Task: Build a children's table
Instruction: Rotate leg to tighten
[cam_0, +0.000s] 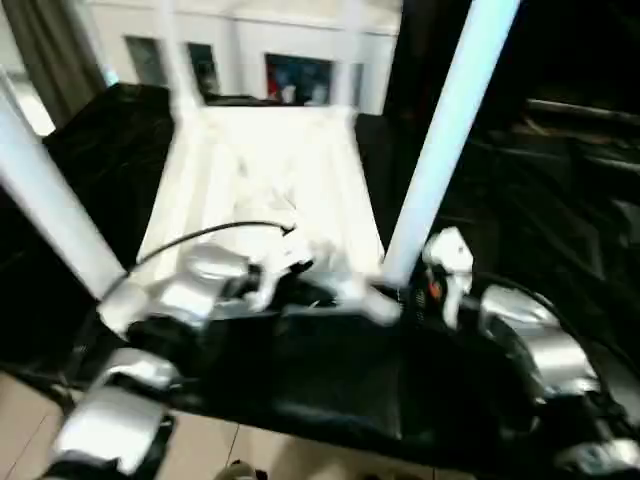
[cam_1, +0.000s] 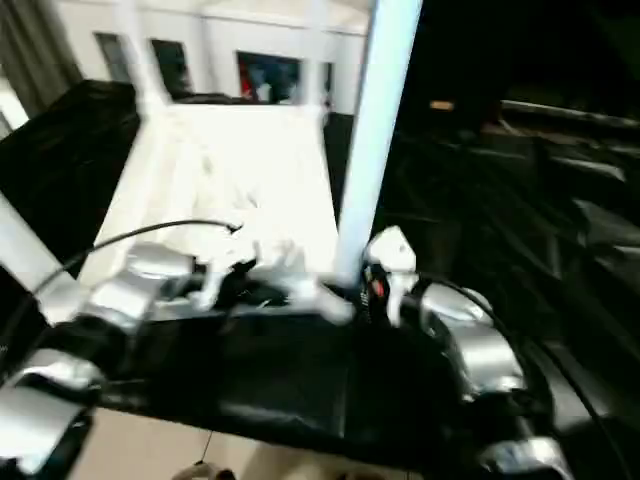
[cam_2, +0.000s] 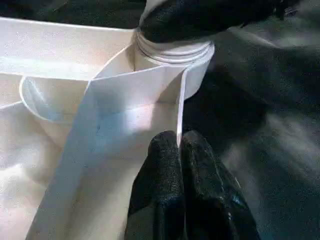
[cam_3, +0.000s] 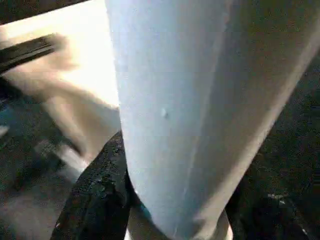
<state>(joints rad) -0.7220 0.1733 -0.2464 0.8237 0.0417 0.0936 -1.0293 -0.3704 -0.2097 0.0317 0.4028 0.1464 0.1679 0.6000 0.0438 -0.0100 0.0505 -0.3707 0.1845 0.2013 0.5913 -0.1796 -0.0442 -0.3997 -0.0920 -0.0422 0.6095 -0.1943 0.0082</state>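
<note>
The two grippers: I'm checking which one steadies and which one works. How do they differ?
The left gripper is pinched shut on the tabletop's thin rim; the right gripper has its fingers closed around a round upright leg. Both work at the same near corner, and both have black fingers.

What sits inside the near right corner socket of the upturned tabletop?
A white leg stands upright in the corner socket of the tabletop, threads showing at its base. The right pincer straddles it, hiding the leg's lowest part; seating depth can't be seen.
</note>
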